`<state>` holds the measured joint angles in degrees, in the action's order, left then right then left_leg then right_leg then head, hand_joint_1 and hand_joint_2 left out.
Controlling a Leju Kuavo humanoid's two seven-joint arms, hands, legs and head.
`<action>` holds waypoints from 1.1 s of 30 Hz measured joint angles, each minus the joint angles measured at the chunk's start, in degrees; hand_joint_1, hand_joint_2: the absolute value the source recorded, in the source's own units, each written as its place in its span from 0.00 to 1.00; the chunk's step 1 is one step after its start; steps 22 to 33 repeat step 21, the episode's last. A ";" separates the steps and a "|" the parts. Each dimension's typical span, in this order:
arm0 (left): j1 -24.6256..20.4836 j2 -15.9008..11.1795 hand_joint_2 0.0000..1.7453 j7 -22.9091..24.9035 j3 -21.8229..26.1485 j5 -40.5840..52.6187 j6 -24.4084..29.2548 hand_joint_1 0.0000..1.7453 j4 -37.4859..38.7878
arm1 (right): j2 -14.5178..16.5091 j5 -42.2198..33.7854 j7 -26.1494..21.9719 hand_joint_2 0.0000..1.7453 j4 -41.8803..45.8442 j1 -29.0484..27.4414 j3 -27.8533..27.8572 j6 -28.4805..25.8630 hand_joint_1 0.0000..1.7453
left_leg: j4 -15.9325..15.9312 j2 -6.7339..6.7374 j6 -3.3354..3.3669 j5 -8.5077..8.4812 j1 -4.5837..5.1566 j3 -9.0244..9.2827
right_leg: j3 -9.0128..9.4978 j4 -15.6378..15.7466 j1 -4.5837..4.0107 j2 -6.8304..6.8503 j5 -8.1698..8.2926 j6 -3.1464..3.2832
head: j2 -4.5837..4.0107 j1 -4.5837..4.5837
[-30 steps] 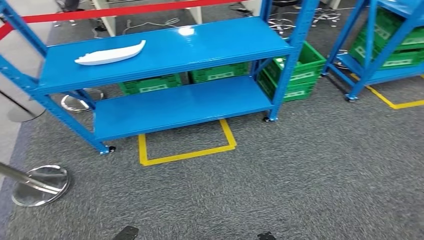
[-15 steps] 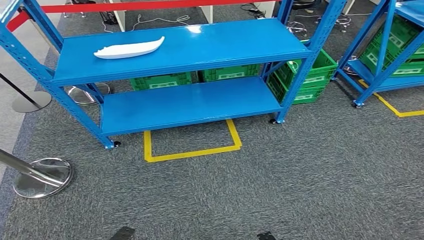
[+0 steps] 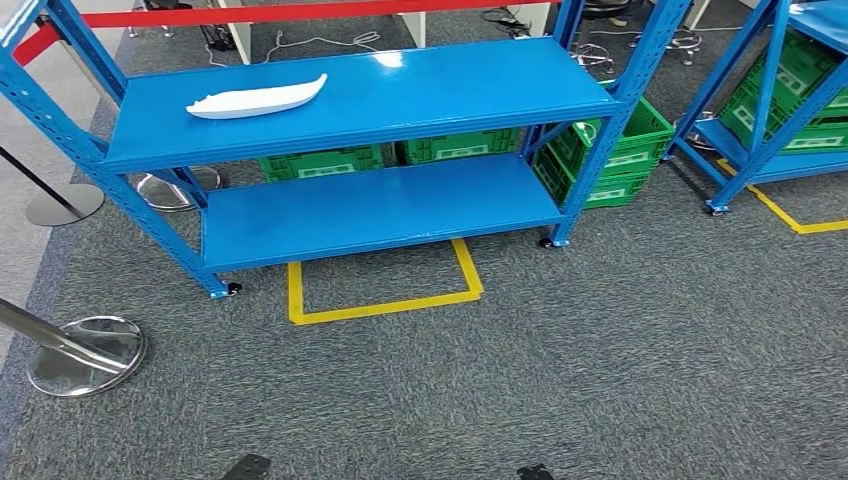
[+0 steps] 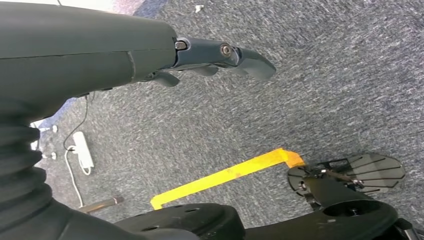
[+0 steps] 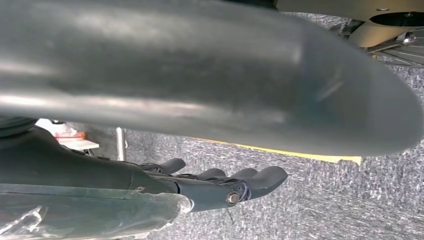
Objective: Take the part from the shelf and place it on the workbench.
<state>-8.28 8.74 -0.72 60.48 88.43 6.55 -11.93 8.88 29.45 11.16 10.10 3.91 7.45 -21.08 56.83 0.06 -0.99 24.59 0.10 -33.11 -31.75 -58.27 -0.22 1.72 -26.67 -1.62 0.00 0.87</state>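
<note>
Clearly I am facing the shelf; left hand and right hand hanging released, well short of the part; stepping closer comes next, I judge.

Head view: high, facing forward and down at a blue shelf some way ahead, grey carpet before it. Wrist views: close behind each hanging hand, aimed down at the same carpet and yellow floor tape, as in front of the shelf.
</note>
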 joint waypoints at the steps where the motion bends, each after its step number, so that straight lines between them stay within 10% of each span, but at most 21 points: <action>1: 0.00 -0.01 0.50 -0.01 0.00 0.03 -0.04 0.00 0.00 | 0.01 -0.03 -0.01 0.00 0.00 0.00 0.06 0.03 0.00 | -0.01 0.00 0.01 -0.01 -0.01 0.00 | 0.00 0.00 -0.01 0.00 0.00 0.00 | 0.00 0.00; 3: -0.01 -0.03 1.00 -0.09 0.00 0.11 -0.15 0.00 0.00 | 0.02 -0.09 -0.08 0.00 0.00 0.00 0.16 0.07 0.00 | -0.01 0.00 0.02 -0.03 -0.02 0.00 | 0.00 -0.01 -0.01 0.00 0.00 0.00 | 0.00 0.00; 33: 0.29 -0.30 1.00 -0.52 0.00 -0.12 -0.21 0.00 0.00 | 0.06 1.58 -0.35 0.00 0.00 0.00 0.55 0.17 0.00 | -0.02 0.00 0.02 -0.03 -0.02 0.00 | 0.01 -0.01 -0.01 0.00 0.01 0.00 | 0.00 0.00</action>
